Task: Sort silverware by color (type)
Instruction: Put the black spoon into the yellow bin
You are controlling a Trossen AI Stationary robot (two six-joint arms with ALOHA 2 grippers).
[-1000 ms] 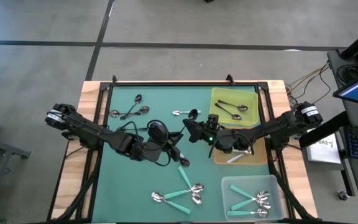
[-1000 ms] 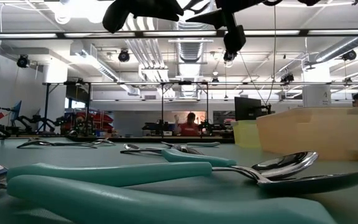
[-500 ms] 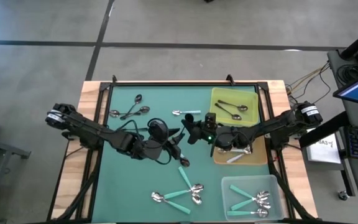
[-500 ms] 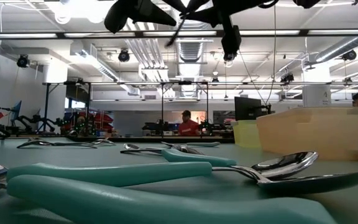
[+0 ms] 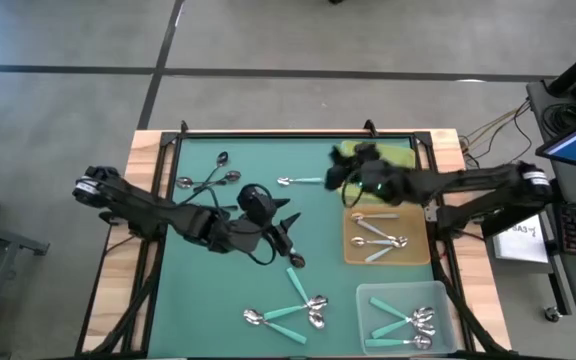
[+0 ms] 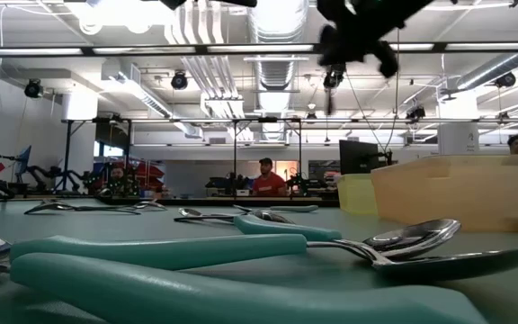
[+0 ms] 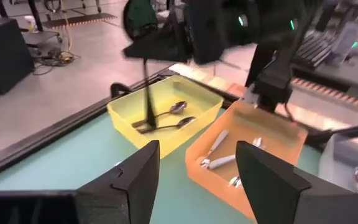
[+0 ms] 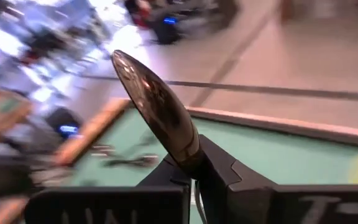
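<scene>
Spoon in hand: dark-handled spoon (image 8: 157, 106) pinched in the right pincer (image 5: 340, 170), carried in the air above the near edge of the yellow tray (image 5: 405, 160); in the left wrist view it hangs handle-down over that tray's wall.
Step in hand: delivery of a dark spoon to the yellow tray, which already holds two dark spoons (image 7: 166, 118); as I judge it, the sort is roughly midway.
Next move: likely lower the spoon past the tray wall, then let the fingers part; the handle hangs almost upright, so a tilt may help it lie flat.
Left pincer: left pincer (image 5: 286, 228) is about half open and holds nothing, above the green mat (image 5: 218, 290) of the counter, well apart from the yellow tray.
Other trays: orange tray (image 5: 353, 255) just beside the yellow tray holds pale-handled spoons; clear tray (image 5: 368, 295) beyond it holds teal-handled spoons.
Left to sort: dark spoons (image 5: 208, 178) at the mat's far side from the yellow tray; one teal-handled spoon (image 5: 298, 181) near the yellow tray; teal spoons (image 5: 293, 310) beside the clear tray.
Materials: bowls are polished, mirror-bright metal, oval and smooth; teal handles look matt plastic, flat and tapering; trays are thin plastic with low walls; mat looks soft and dull.
</scene>
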